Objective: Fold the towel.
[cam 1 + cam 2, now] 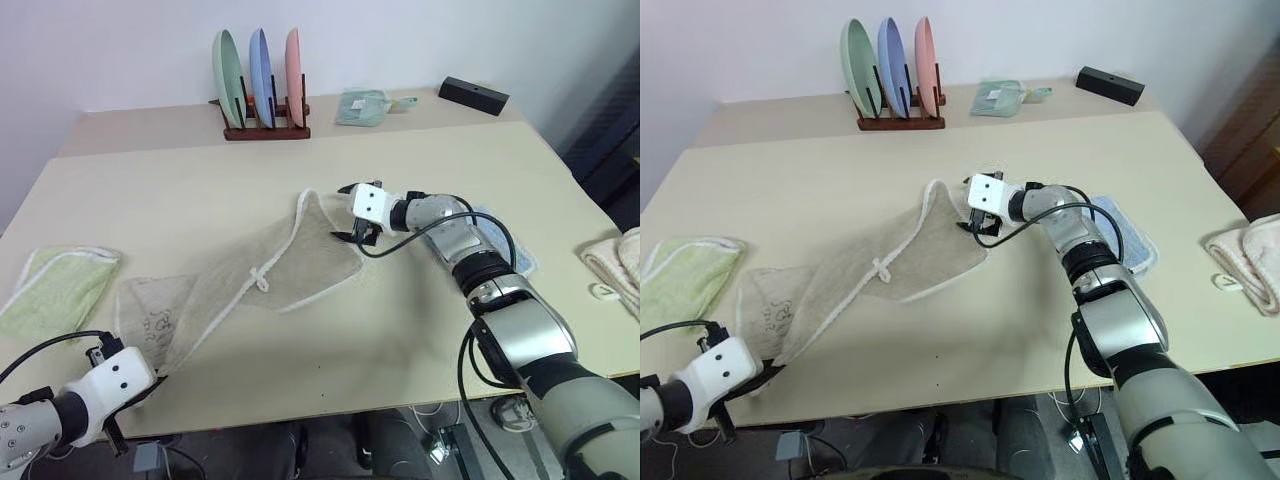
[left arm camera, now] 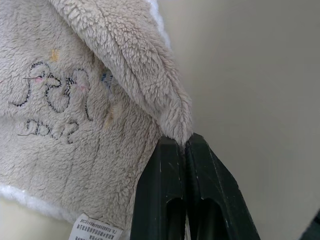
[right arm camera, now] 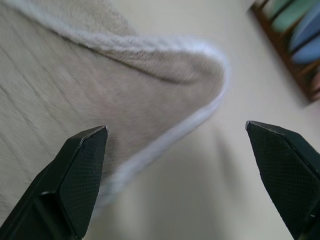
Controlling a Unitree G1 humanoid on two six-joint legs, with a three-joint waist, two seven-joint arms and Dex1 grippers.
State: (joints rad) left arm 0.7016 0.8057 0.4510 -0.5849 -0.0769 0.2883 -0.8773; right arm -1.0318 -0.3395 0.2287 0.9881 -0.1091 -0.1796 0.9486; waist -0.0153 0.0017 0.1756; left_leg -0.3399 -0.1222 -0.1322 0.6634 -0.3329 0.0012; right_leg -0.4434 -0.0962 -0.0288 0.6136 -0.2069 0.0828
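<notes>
Head view: the towel (image 1: pixel 250 275) lies twisted across the table (image 1: pixel 200 190). Left wrist view: left gripper (image 2: pixel 185 145), jaws closed, pinches the towel's near corner. Right wrist view: right gripper (image 3: pixel 175 135), jaws wide, empty, hovers above the towel's far corner.

Beige table (image 1: pixel 200 200) carries the towel (image 1: pixel 290 260), green towel (image 1: pixel 55 290), plate rack (image 1: pixel 265 128)

Head stereo pair: high, facing forward and down over the pale beige flat surface (image 1: pixel 420 330); both share the beige-tan terry towel with white corded edging (image 1: pixel 290 262). Left wrist view: very close along the left claw (image 2: pixel 185 146) at embroidered towel pile. Right wrist view: close, low along the right claw (image 3: pixel 177 131) over the towel's corner.
</notes>
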